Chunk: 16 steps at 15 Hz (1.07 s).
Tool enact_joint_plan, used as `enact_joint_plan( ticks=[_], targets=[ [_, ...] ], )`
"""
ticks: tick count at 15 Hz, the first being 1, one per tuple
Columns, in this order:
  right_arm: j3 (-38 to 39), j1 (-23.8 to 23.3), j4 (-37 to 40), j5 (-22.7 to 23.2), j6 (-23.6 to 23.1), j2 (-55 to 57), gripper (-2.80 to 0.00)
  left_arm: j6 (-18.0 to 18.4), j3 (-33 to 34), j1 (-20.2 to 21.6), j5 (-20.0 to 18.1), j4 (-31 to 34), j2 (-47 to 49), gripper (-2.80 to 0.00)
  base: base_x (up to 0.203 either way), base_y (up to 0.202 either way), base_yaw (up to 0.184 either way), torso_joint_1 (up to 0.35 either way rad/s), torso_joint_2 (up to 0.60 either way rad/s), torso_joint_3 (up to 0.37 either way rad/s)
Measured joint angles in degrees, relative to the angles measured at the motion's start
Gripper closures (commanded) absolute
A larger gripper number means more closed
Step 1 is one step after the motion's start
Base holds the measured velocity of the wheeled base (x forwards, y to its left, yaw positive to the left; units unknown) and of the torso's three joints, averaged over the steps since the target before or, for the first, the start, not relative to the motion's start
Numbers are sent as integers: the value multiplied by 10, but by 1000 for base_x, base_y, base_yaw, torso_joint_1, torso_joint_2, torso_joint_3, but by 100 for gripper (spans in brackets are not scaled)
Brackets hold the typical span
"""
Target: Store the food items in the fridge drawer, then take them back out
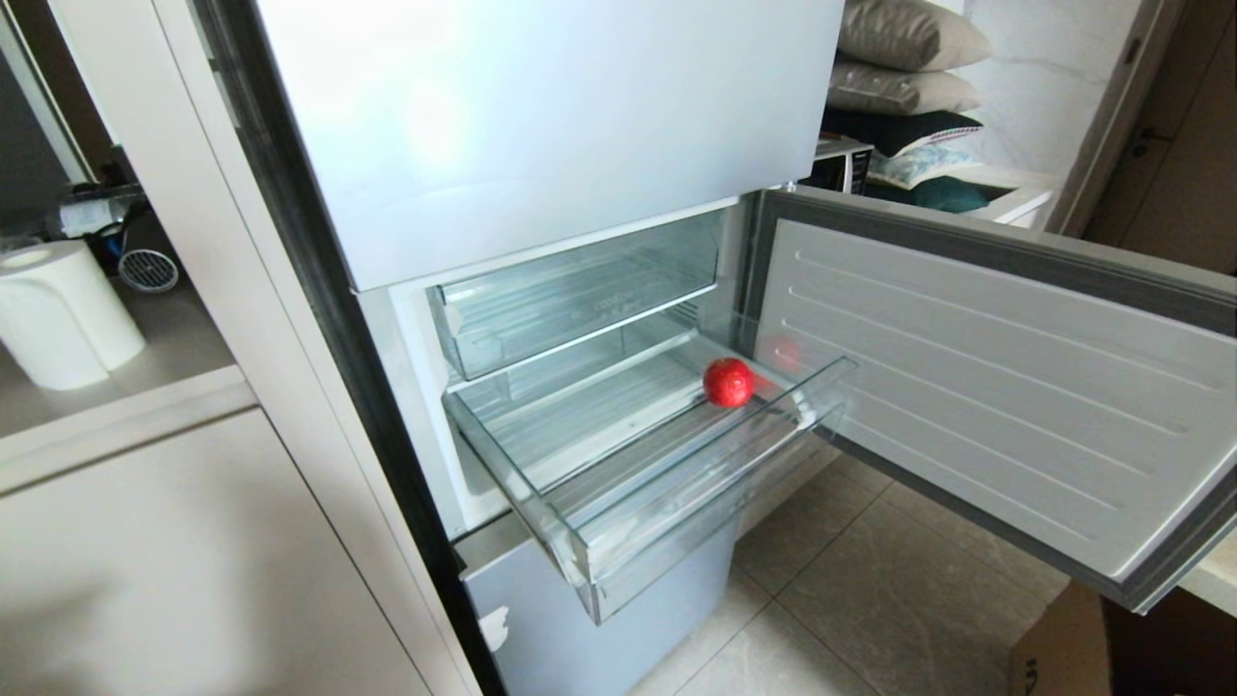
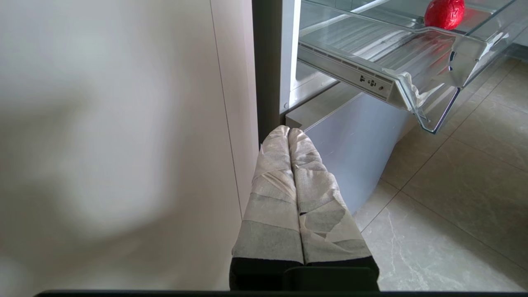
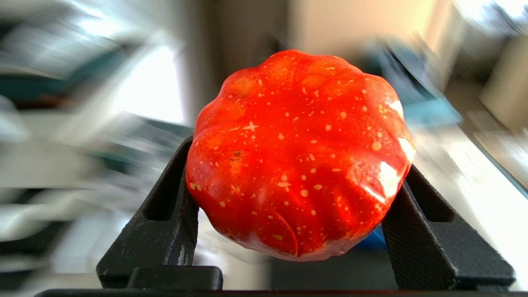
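1. Head view: the fridge (image 1: 541, 116) has its middle door (image 1: 986, 387) swung wide open. The fridge drawer (image 1: 618, 483) is pulled out over the tiled floor (image 1: 870, 599). One round red fruit (image 1: 728, 382) lies on the drawer's ribbed bottom, near its far right corner; nothing else is in it. The shallower upper drawer (image 1: 580, 300) is pushed in and looks bare. A white paper roll (image 1: 63, 314) stands on the counter to the left. Neither arm shows here.

2. Left wrist view: the left gripper (image 2: 288, 131) hangs low beside the fridge's black side edge, its tape-wrapped fingers (image 2: 272, 198) pressed together with nothing between them. Beyond it, the pulled-out drawer carries the same red fruit at its far end.

3. Right wrist view: the right gripper (image 3: 297, 181) pinches a ribbed red tomato (image 3: 299, 156) speckled with pale dots, its black fingers (image 3: 165, 218) spread wide against the tomato's two sides. The background is smeared, so I cannot tell where this tomato is relative to the drawer.
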State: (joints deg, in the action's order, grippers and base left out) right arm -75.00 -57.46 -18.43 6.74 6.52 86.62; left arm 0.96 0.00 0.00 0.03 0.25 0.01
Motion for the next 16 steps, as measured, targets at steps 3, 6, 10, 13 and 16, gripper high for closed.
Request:
enact_joint_plan(
  ticks=[3,6,10,13,16],
  targets=[
    [-9,154,5,-21,0,-75,0,0,0,0,0,0,0,0,0,0,0,0,0,0],
    [5,369,39,-65,-1,-120,0,0,0,0,0,0,0,0,0,0,0,0,0,0],
    [58,649,113,-155,17,-131,0,0,0,0,0,0,0,0,0,0,0,0,0,0],
    [82,725,81,-184,51,-52,0,0,0,0,0,0,0,0,0,0,0,0,0,0],
    [83,751,-15,-184,63,67,0,0,0,0,0,0,0,0,0,0,0,0,0,0]
  ],
)
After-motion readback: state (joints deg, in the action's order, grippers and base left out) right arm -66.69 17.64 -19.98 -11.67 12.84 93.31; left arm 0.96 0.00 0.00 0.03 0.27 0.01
